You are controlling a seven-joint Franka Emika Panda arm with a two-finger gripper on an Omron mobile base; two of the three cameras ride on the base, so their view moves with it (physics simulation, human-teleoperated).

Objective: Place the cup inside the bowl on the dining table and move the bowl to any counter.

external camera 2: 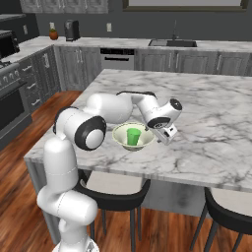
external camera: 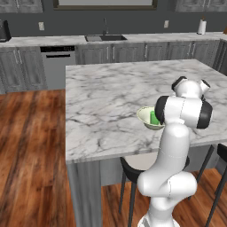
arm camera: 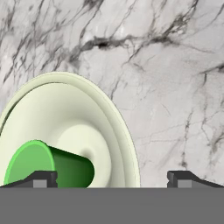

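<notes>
The bright green cup (external camera 2: 133,136) stands inside the wide pale cream bowl (external camera 2: 119,132), near the front edge of the marble dining table (external camera 2: 211,123). My gripper (external camera 2: 167,135) hangs open just right of the bowl and holds nothing. In the hand view the gripper (arm camera: 111,179) straddles the bowl's right rim. One fingertip (arm camera: 43,178) is over the cup (arm camera: 52,166) in the bowl (arm camera: 65,109). The other is over bare table (arm camera: 166,78). In the left base view my arm hides part of the bowl (external camera: 142,114) and cup (external camera: 154,118).
The counter (external camera: 53,41) runs along the back wall with a sink (external camera: 105,38) and a paper towel roll (external camera: 201,26). A coffee machine (external camera 2: 72,30) stands on the counter (external camera 2: 98,42). Black stools (external camera 2: 113,184) stand under the table's front edge.
</notes>
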